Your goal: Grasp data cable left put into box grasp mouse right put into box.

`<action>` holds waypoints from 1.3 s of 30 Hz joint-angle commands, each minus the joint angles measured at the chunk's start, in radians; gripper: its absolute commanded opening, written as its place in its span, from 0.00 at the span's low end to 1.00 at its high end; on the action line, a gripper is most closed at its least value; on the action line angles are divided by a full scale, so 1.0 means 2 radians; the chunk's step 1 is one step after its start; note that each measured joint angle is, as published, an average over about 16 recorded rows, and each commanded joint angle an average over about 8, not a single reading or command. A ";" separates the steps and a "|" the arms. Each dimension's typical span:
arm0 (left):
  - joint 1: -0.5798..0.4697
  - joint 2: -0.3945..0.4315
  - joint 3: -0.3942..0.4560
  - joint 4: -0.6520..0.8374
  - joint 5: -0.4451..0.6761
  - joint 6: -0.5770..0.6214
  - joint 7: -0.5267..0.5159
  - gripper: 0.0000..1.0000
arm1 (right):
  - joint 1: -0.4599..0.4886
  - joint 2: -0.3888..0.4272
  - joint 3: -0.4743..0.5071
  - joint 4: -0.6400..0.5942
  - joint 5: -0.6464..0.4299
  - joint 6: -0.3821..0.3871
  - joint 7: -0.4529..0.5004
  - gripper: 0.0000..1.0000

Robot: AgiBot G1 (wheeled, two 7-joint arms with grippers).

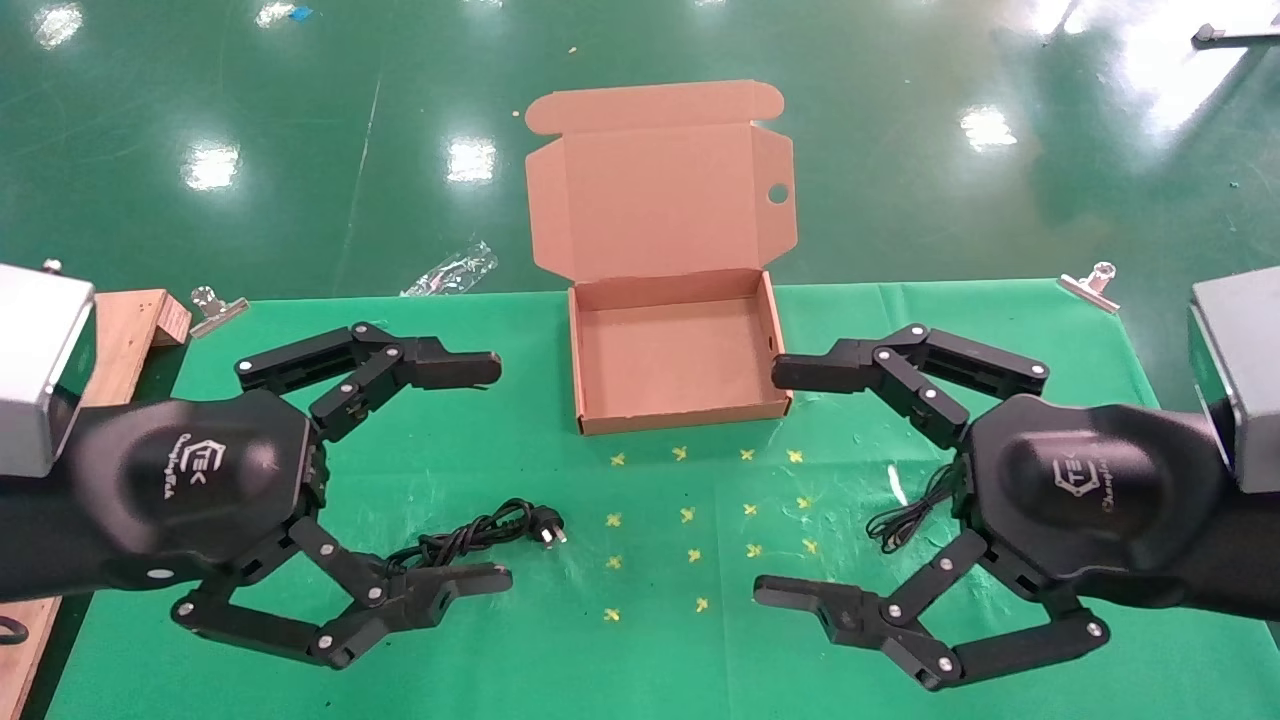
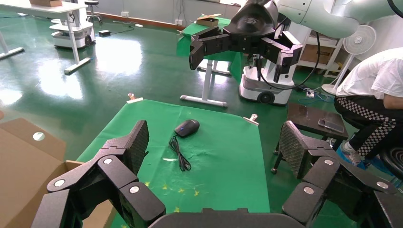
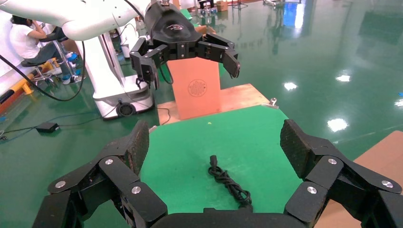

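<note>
The left gripper (image 1: 500, 475) and right gripper (image 1: 765, 480) hover nearest, both spread wide and holding nothing, above the green surface (image 1: 650, 650). The box (image 1: 678, 355) sits open at the far edge between them, lid upright. The data cable (image 1: 480, 530) lies beneath the left gripper: likely limp and light, best pinched at its bundle. The mouse (image 2: 187, 127) looks glossy, probably slippery; its sides suit. Open room surrounds both.

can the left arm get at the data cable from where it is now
Probably yes. The left gripper hangs open above the table with the data cable lying loose on the green cloth between its fingertips, apart from the box; nothing covers it.
</note>
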 commanded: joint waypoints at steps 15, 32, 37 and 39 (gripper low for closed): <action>-0.003 -0.009 0.034 -0.022 0.110 -0.014 0.025 1.00 | -0.012 0.020 -0.014 0.001 -0.045 0.013 0.007 1.00; -0.021 0.079 0.148 -0.035 0.476 -0.148 0.009 1.00 | -0.081 0.071 -0.023 0.031 -0.096 0.078 0.036 1.00; -0.025 0.109 0.171 -0.034 0.564 -0.178 -0.038 1.00 | -0.106 0.085 -0.015 0.033 -0.084 0.087 0.033 1.00; -0.025 0.120 0.178 -0.034 0.594 -0.185 -0.058 1.00 | -0.118 0.092 -0.012 0.034 -0.080 0.091 0.031 1.00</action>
